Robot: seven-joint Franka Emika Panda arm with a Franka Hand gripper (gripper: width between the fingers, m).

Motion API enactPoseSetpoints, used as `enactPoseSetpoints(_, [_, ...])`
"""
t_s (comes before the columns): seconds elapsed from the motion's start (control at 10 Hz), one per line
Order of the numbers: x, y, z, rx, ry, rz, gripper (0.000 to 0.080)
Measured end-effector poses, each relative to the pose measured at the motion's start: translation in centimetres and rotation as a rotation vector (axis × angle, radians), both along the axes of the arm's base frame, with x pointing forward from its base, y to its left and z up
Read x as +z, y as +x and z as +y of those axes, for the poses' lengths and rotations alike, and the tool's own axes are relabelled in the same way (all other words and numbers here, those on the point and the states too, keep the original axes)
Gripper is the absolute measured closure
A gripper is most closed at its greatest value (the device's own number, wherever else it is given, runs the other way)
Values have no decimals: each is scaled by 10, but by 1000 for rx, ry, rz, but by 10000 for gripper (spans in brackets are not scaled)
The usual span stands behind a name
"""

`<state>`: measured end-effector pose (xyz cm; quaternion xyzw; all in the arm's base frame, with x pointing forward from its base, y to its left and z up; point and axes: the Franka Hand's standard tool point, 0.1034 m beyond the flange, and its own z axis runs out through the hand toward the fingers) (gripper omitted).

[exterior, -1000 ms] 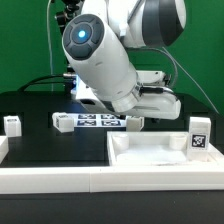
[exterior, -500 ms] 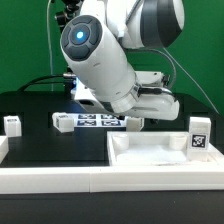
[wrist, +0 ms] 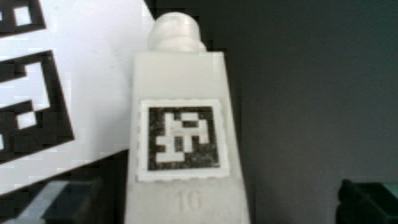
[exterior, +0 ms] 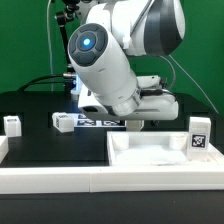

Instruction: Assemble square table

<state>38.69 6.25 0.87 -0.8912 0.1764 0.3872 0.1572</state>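
The arm [exterior: 110, 70] partly hides the marker board [exterior: 100, 122]; the tabletop [exterior: 165, 150] is cropped.

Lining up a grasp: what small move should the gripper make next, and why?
Probably lower straight down onto the leg: the gripper is open, and the leg lies centred under the wrist camera beside the marker board, not yet held.

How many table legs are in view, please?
4 legs: one at the exterior view's far left, one left of the marker board, one under the arm, one upright by the tabletop.

A faint "10" stands on the leg [wrist: 178, 75] below its tag [wrist: 183, 135]
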Motion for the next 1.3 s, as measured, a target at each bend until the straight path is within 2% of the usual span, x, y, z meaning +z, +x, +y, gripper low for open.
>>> enactPoseSetpoints(0.3, [0, 0, -1, -3, -1, 1, 151])
enactPoseSetpoints(0.5, [-3, -10, -6, -101, -90, 87, 151])
enactPoseSetpoints(0.6, [-5, -13, -10, -113, -86, 114, 151])
enactPoseSetpoints(0.8, [-7, -9, -16, -125, -94, 94, 151])
enactPoseSetpoints(1.3, [-6, -5, -12, -111, -85, 75, 151])
